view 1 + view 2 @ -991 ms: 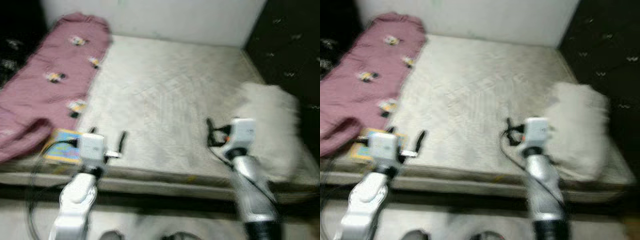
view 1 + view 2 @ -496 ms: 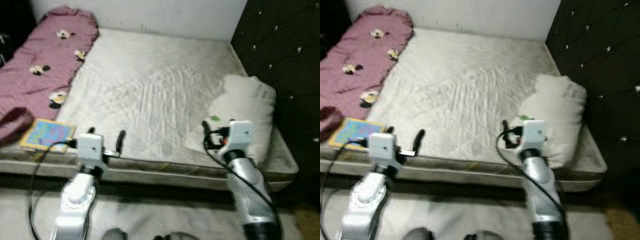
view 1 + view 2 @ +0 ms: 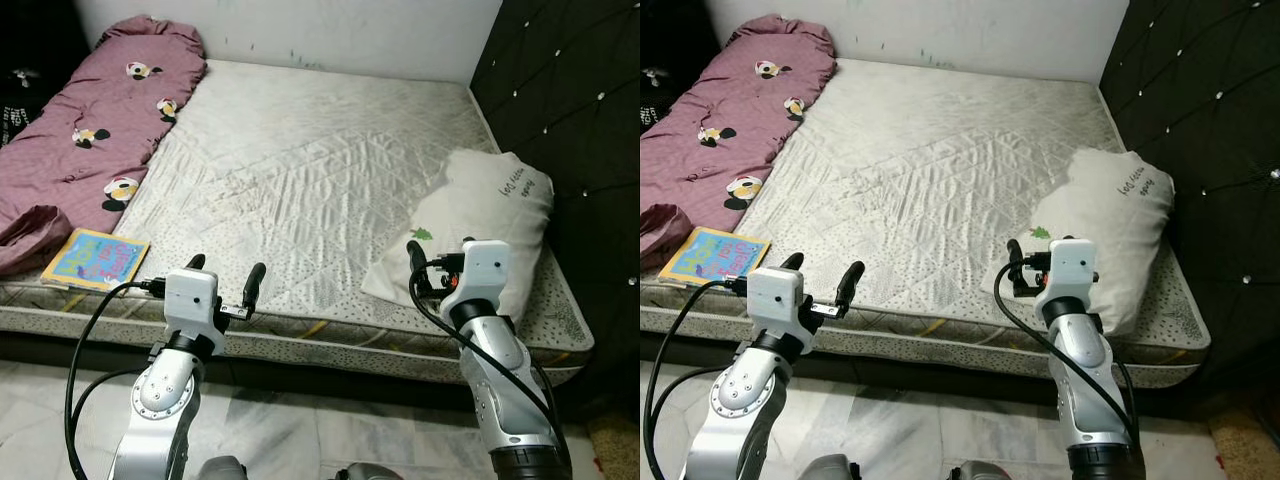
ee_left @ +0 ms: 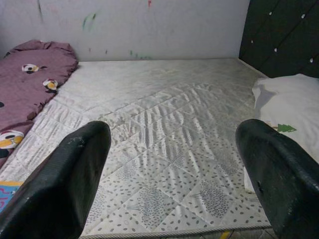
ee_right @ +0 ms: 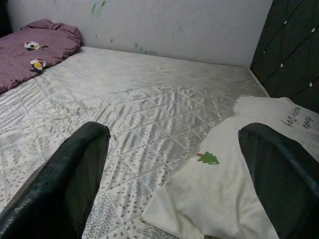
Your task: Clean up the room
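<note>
Arms raised before mattress [image 3: 320, 170], fingers [image 4: 75, 184] spread.

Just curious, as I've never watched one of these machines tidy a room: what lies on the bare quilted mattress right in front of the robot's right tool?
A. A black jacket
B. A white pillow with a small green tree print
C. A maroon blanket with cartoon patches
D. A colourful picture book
B: the white pillow with a small green tree print lies just beyond the right tool, on the mattress's right side.
</note>
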Controlling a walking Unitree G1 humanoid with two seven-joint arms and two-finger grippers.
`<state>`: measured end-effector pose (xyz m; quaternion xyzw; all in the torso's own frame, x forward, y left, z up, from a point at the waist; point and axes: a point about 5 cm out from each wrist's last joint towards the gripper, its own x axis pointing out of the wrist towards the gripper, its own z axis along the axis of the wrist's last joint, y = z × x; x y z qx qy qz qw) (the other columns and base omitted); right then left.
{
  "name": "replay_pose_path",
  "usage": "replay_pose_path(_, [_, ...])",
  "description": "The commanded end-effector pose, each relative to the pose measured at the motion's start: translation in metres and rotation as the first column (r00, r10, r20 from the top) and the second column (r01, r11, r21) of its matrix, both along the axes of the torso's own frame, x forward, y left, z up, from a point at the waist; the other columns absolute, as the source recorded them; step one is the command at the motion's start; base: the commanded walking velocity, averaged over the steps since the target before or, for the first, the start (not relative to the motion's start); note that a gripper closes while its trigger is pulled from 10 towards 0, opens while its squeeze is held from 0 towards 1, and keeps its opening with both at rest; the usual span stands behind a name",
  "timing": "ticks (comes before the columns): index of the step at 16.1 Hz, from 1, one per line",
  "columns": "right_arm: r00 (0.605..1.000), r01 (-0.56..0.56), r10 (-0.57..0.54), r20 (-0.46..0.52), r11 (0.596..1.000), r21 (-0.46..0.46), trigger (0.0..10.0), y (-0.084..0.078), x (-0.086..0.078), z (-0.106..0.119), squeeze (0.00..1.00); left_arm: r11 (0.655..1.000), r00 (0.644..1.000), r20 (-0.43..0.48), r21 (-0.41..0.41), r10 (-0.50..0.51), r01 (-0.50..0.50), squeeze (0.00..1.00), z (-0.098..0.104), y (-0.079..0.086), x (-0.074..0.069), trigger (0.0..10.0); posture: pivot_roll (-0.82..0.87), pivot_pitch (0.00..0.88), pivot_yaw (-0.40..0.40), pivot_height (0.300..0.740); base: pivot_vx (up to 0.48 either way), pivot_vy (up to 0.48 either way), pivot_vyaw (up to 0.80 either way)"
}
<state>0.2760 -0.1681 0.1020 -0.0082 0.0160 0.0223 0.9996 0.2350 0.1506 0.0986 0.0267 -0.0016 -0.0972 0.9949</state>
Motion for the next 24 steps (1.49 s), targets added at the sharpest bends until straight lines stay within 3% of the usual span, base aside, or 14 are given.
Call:
replay_pose_path(1, [1.000,-0.008,0.008,0.018,1.000,-0.002,10.0,0.002,0.001,0.006,0.00,1.000,1.000,0.025,0.001,-0.009,0.009,0.00,0.005,0.002,-0.001,10.0,-0.01,0.043,-0.080,0.740,0.300,0.000,0.00])
replay_pose_path(14, [0.999,0.043,-0.043,0.004,0.999,-0.020,10.0,-0.011,-0.011,0.001,0.00,0.999,0.999,0.019,0.002,-0.036,0.036,0.00,0.005,0.001,0.005,10.0,-0.04,0.035,-0.048,0.740,0.296,0.000,0.00])
replay_pose_path(16, [0.997,0.083,-0.083,-0.002,0.996,-0.024,10.0,-0.018,-0.019,-0.001,0.00,0.999,0.999,0.004,0.002,-0.033,0.033,0.00,0.000,0.000,0.006,10.0,-0.07,0.025,-0.016,0.740,0.000,0.000,0.00])
replay_pose_path(19, [0.989,0.144,-0.145,-0.014,0.989,-0.038,10.0,-0.027,-0.028,-0.007,0.00,1.000,1.000,0.008,-0.022,-0.016,0.016,0.00,0.001,-0.006,0.019,10.0,-0.10,0.000,-0.003,0.740,0.000,0.000,-0.43])
replay_pose_path(21, [0.988,0.152,-0.154,-0.026,0.986,-0.064,10.0,-0.030,-0.033,-0.013,0.00,1.000,0.999,0.030,0.009,-0.023,0.023,0.00,0.006,-0.011,0.032,10.0,-0.10,0.000,-0.019,0.740,0.000,0.000,-0.80])
replay_pose_path(24, [0.990,0.136,-0.138,-0.030,0.989,-0.060,10.0,-0.024,-0.035,-0.013,0.00,1.000,0.999,0.029,0.022,-0.020,0.020,0.00,0.008,-0.004,0.035,10.0,-0.10,0.000,-0.003,0.740,0.000,0.000,0.00])
